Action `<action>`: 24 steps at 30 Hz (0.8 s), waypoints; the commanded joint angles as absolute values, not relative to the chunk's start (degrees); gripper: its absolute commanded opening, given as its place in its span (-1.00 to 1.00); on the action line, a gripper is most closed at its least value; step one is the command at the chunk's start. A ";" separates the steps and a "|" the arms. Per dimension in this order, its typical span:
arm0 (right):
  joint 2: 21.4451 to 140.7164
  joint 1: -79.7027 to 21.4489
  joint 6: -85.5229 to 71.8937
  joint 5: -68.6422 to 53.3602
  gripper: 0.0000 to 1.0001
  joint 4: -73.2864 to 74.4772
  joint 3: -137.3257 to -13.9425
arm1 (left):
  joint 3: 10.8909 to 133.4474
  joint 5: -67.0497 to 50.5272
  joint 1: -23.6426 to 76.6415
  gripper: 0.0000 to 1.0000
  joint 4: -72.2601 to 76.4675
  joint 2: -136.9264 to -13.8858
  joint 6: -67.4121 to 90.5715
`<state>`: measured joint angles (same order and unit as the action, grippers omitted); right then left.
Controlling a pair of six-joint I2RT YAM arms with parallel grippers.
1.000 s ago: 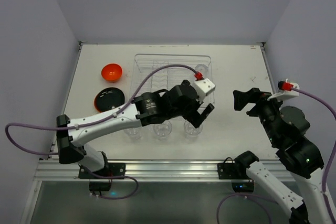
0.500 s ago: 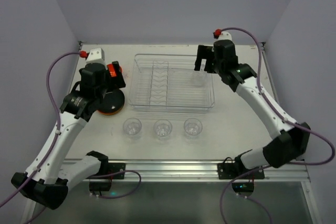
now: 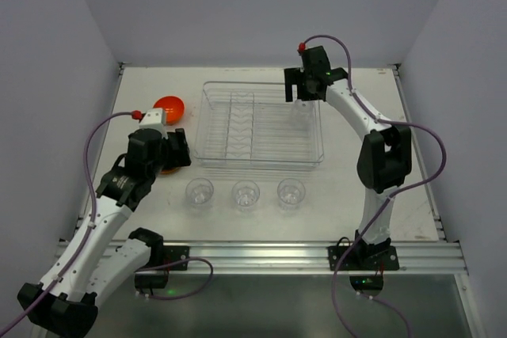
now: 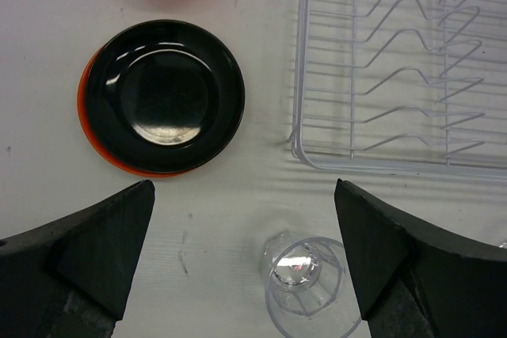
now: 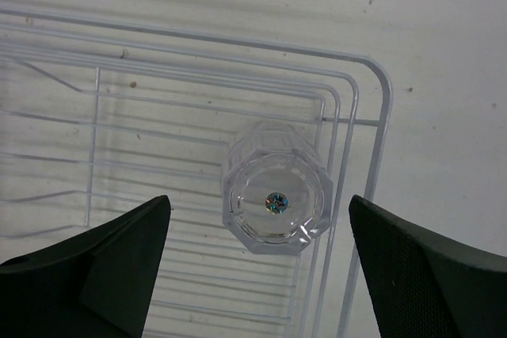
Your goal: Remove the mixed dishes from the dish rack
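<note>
Left gripper (image 4: 244, 223) and right gripper (image 5: 257, 263) both gape empty. The right hovers over 1 clear ribbed tumbler (image 5: 277, 199) in the pale wire dish rack's (image 3: 257, 128) 2 o'clock corner. An off-centre squeeze could tip it.

No text, number or brand is showing legibly in any view. The tumbler (image 5: 277, 199) in the dish rack (image 5: 198, 77) is carrying a tiny glinting speck at its base, too small to read.

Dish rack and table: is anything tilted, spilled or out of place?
Nothing stands out. One tumbler stands in the far right corner of the dish rack; the black plate lies slightly off-centre on the red-orange plate.
</note>
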<state>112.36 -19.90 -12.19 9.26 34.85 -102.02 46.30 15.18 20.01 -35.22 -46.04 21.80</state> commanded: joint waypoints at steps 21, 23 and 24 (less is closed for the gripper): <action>120.67 -18.72 -8.44 5.80 0.42 37.27 -105.56 | 46.14 10.28 19.95 1.00 -30.41 -45.00 20.13; 120.59 -18.81 -8.52 5.54 0.12 37.09 -105.21 | 46.14 10.11 19.95 1.00 -30.32 -45.09 20.13; 120.32 -18.81 -8.61 5.54 0.01 37.00 -105.03 | 46.14 10.02 19.95 1.00 -30.32 -45.17 20.04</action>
